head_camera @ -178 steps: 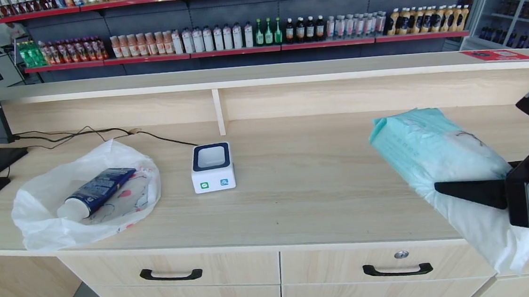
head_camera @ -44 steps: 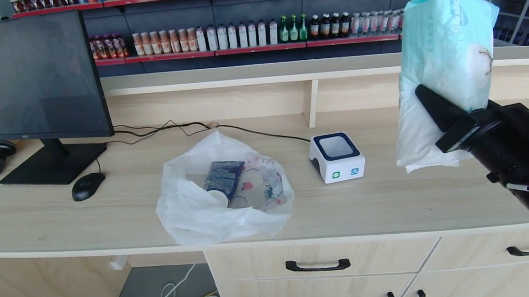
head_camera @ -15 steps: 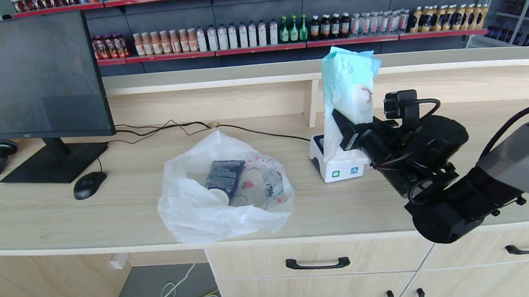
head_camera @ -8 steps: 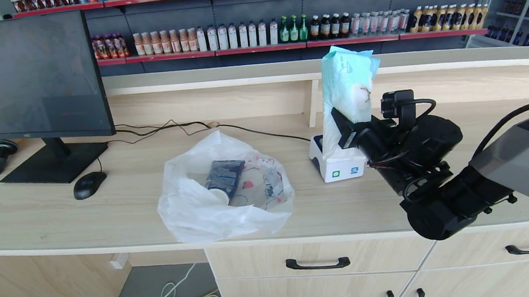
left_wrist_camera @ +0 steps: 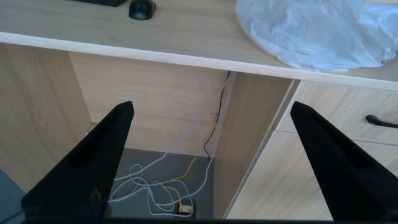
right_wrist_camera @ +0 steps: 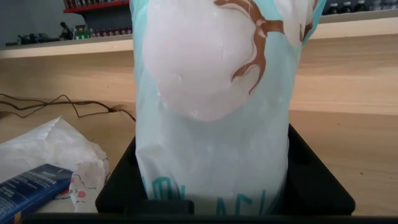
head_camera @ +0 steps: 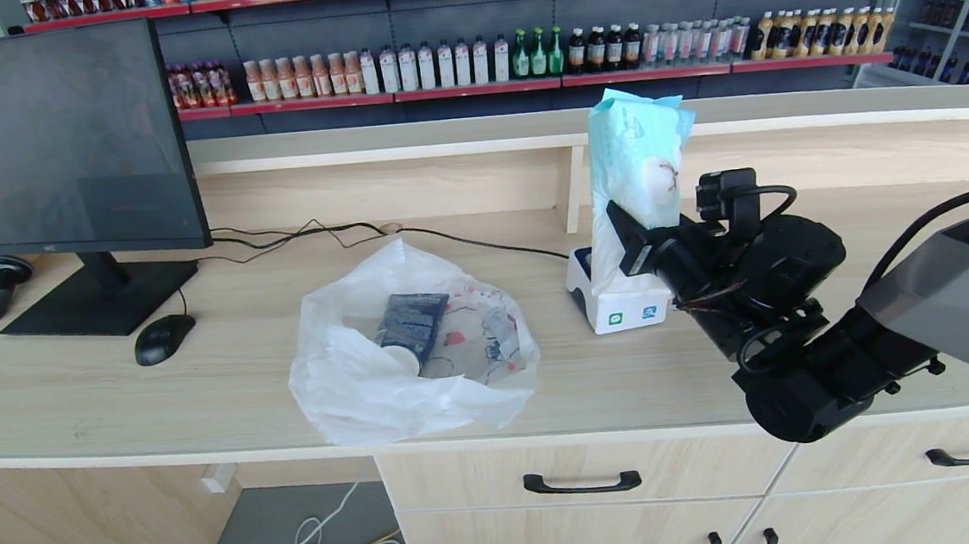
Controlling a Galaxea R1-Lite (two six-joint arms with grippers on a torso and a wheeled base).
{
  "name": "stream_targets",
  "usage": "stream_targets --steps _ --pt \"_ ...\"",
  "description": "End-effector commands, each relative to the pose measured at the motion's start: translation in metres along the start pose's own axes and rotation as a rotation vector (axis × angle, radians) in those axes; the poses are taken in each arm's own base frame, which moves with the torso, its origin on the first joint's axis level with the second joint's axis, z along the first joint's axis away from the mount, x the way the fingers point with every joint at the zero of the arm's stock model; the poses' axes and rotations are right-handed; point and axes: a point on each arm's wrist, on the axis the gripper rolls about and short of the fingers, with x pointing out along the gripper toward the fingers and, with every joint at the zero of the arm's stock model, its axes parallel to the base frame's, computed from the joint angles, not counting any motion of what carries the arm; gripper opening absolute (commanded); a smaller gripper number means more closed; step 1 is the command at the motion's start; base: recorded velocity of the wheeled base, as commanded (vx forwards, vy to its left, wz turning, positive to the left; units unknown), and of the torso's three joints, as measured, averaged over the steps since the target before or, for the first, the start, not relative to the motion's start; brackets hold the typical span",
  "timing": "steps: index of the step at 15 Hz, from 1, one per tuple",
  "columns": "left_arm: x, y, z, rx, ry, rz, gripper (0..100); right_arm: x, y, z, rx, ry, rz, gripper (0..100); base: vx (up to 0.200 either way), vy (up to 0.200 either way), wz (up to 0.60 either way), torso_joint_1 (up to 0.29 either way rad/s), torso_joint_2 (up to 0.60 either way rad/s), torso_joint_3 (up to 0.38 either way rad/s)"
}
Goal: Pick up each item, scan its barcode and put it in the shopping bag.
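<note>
Head view: grips with the right pincer [head_camera: 630,230], shut on the lower half, a soft, puffy pack [head_camera: 638,152] wrapped in glossy teal-and-white film. Holds it upright, long axis vertical, crimped top seam pointing up, bottom end over the boxy white scanner [head_camera: 617,312] with its dark-rimmed window; touching or not, cannot tell. Pale wood-grain worktop [head_camera: 225,387] underneath. Left of the scanner, a crinkled, translucent white shopping bag [head_camera: 356,394] lying open and slack, a dark-blue tube [head_camera: 409,323] inside with its white cap toward the near edge. Left wrist view: left pincer [left_wrist_camera: 211,109] spread wide, nothing between its black wedge-shaped fingers, low before the worktop's front edge.
</note>
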Motion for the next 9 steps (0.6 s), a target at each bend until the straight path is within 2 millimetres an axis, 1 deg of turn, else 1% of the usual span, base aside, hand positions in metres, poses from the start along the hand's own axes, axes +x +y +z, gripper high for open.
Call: stream_targets --steps 1,5,9 --pt "0.0 0.0 0.0 0.0 0.0 0.001 100 0.0 0.0 0.001 -0.001 -0.001 0.0 0 0.0 0.0 0.0 0.0 0.0 0.0" --pt "0.0 0.0 0.0 0.0 0.0 0.001 100 0.0 0.0 0.004 -0.006 -0.012 -0.001 0 0.0 0.0 0.0 0.0 0.0 0.0" --pt "0.0 0.0 0.0 0.0 0.0 0.001 100 0.0 0.0 0.012 -0.008 -0.032 -0.002 0 0.0 0.0 0.0 0.0 0.0 0.0"
